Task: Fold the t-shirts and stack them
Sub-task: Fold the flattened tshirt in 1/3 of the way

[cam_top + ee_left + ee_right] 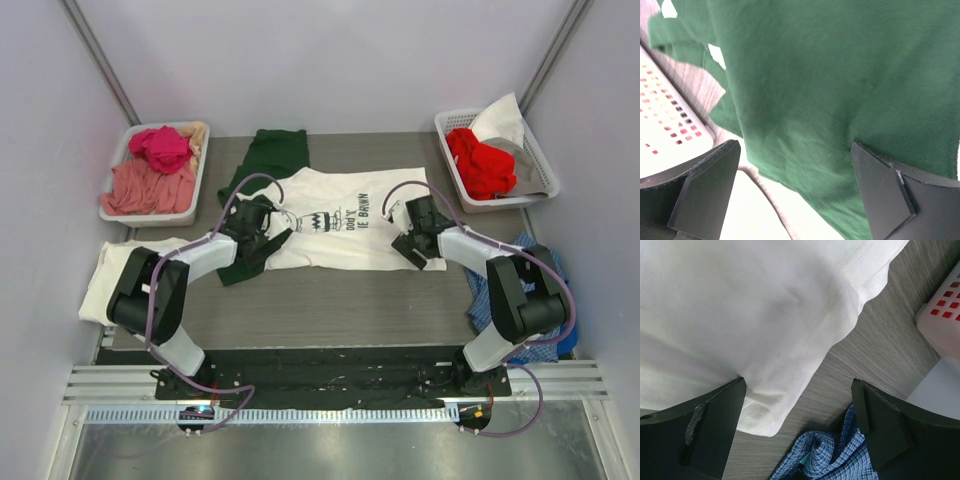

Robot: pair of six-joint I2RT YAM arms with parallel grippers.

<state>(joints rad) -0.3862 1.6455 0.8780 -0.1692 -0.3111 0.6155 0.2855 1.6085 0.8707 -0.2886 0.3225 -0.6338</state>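
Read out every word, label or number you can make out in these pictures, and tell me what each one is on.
"IE BROWN": black print on the white cotton t-shirt, running sideways in the top view; its first letters are unreadable.
Second printed line beside it, roughly "GOOD": too small to read surely.
Both wrist views: no text.

Left gripper (pixel 794 147), its black fingers (pixel 705 195) spread wide, hangs over a dark green t-shirt (pixel 840 75) whose rumpled cloth fills most of the frame. At left, a white perforated basket (pixel 665 120) shows pink and red through its holes, beside a strip of grey table (pixel 692 82). Pale cream cloth (pixel 752 212) lies along the bottom edge.
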